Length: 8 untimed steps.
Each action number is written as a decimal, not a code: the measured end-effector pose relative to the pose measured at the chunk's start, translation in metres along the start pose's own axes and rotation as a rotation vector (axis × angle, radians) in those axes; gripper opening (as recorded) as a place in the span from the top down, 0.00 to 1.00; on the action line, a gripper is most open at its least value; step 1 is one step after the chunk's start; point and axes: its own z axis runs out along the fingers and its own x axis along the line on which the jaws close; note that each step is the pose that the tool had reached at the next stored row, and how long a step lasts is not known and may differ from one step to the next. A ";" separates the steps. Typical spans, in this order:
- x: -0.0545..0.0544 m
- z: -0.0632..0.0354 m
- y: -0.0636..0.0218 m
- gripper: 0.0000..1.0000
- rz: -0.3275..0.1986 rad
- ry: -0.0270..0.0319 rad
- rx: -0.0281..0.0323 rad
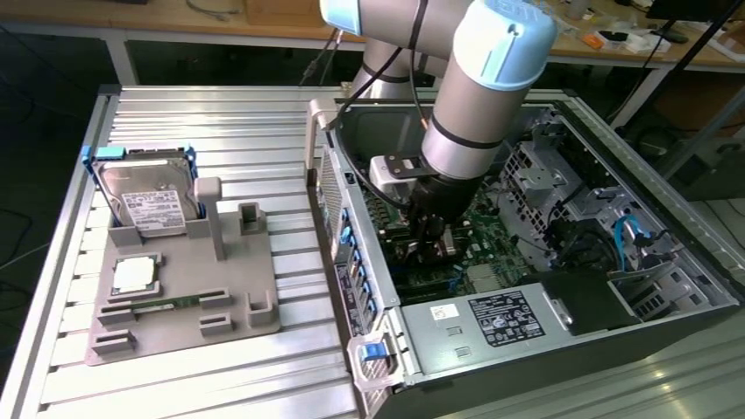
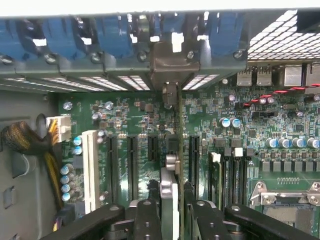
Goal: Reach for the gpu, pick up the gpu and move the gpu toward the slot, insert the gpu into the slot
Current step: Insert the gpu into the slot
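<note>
The gpu (image 2: 170, 187) stands edge-on and upright on the green motherboard (image 2: 130, 115). Its lower edge sits down in the slot among the black expansion slots (image 2: 132, 167), and its metal end bracket (image 2: 170, 65) rests against the case's rear wall. My gripper (image 2: 172, 220) straddles the card from above. Its black fingers (image 2: 147, 220) stand close on either side, with a thin dark gap on one side, so they look slightly open. In the exterior view the gripper (image 1: 428, 249) reaches down inside the open computer case (image 1: 652, 323). The card is hidden there behind the arm.
Blue slot clips (image 2: 110, 35) line the case's rear wall, and a CPU socket (image 2: 285, 200) and a memory stick (image 2: 216, 172) lie near the card. Outside the case, a grey holder (image 1: 233, 301) carries a hard drive (image 1: 146, 205), a CPU (image 1: 134, 275) and a memory stick (image 1: 163, 305).
</note>
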 end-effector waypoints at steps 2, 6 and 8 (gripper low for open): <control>0.000 -0.0009 -0.0003 0.67 -0.001 0.0020 -0.0007; 0.000 -0.0008 -0.0003 0.67 -0.001 0.0017 -0.0005; 0.000 -0.0008 -0.0003 0.67 -0.001 0.0017 -0.0005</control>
